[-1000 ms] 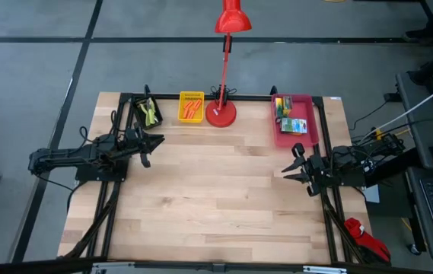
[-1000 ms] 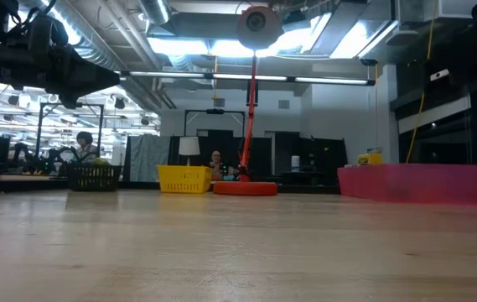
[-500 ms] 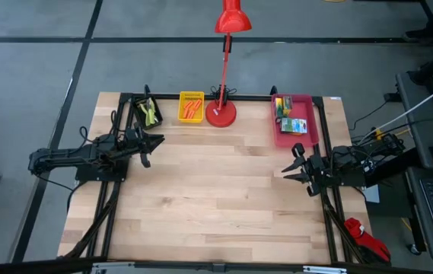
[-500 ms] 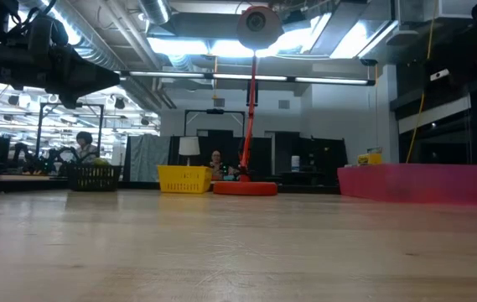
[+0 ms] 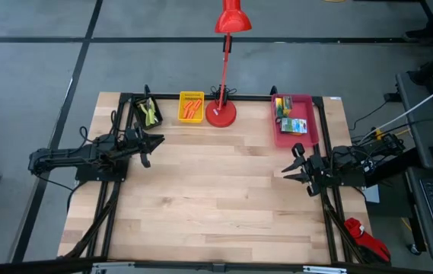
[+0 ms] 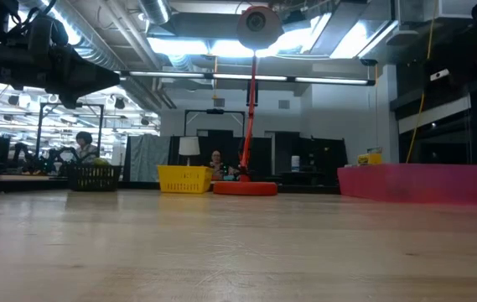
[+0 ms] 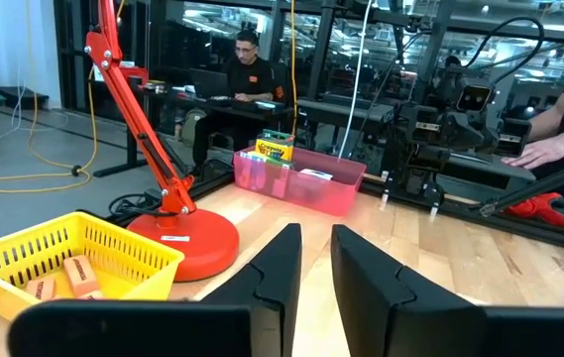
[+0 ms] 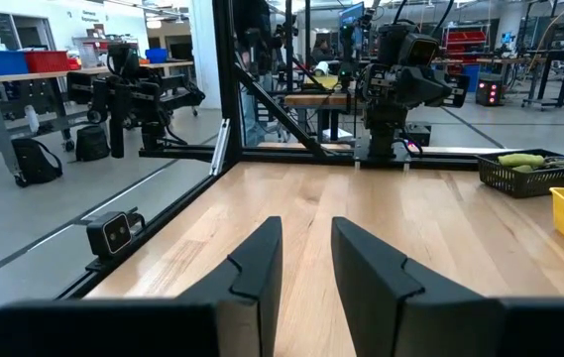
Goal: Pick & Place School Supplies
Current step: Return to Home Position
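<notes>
Crayon boxes [image 5: 283, 105] lie in the pink tray [image 5: 297, 140] by lamp [image 5: 221, 114]; left end effector [image 5: 155, 144] and right end effector [image 5: 291, 164] spread.

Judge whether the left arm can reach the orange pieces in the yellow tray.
Probably yes: the orange pieces lie in an open yellow tray, and nothing stands between it and the left tool; the lamp stands beside. The right arm waits opposite.

Wood table [image 5: 216, 205]. Red lamp [image 5: 221, 114] base sits mid far edge, with its head out past the edge. Yellow tray [image 5: 180, 106] is just left of the base and black tray [image 5: 139, 103] is further left. Pink tray [image 5: 296, 139] is in the far right corner. Red item [image 5: 364, 236] lies off the near right corner. In the left wrist view a seated person [image 7: 247, 69] is behind the table and another person's hand [image 7: 534, 151] rests on a bench.
</notes>
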Motion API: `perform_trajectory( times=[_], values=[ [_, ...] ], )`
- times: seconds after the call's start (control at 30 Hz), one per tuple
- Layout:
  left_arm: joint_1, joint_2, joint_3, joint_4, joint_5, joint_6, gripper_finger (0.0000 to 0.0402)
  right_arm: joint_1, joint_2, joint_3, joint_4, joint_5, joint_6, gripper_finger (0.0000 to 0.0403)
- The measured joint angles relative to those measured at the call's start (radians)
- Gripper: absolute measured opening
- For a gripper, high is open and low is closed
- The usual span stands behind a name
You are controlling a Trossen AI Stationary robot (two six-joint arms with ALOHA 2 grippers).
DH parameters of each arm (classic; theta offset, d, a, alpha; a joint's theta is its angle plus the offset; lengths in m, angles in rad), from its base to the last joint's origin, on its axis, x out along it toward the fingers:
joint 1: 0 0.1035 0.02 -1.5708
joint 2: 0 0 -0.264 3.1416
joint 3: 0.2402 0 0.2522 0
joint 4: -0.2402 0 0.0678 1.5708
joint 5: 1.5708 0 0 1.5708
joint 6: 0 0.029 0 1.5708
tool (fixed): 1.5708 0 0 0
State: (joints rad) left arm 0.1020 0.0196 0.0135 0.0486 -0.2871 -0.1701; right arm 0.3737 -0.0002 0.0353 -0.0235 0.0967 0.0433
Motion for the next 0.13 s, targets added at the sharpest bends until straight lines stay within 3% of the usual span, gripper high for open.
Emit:
perform_trajectory(
  times=[0.13],
  values=[
    [0.000,0.000,0.000,0.000,0.000,0.000,0.0054,0.000,0.000,0.000,0.000,0.000,0.000,0.0093]
  ],
)
